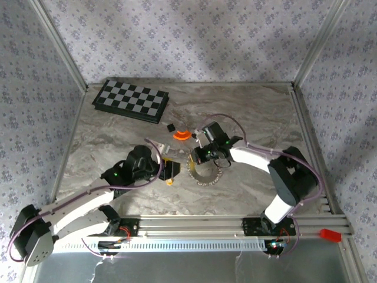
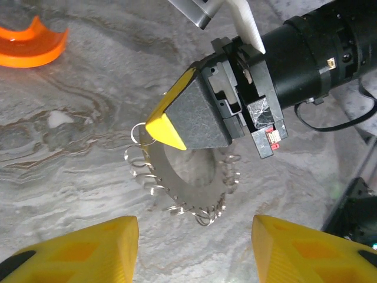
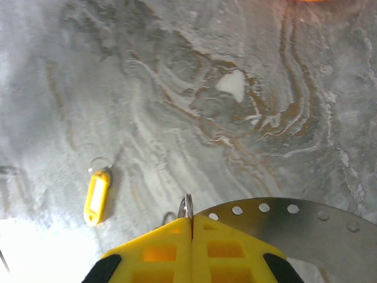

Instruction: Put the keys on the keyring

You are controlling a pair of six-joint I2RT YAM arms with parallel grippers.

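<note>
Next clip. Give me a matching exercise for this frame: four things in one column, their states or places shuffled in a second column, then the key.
Column one:
1. key
2. keyring
3. left claw
4. right claw

Column two:
A. shut, pinching a metal edge
B. open, gripping nothing
C. lying loose on the table, apart from the ring
D. pinched at its rim by a claw

Pairs: 1-C, 2-D, 3-B, 4-A
</note>
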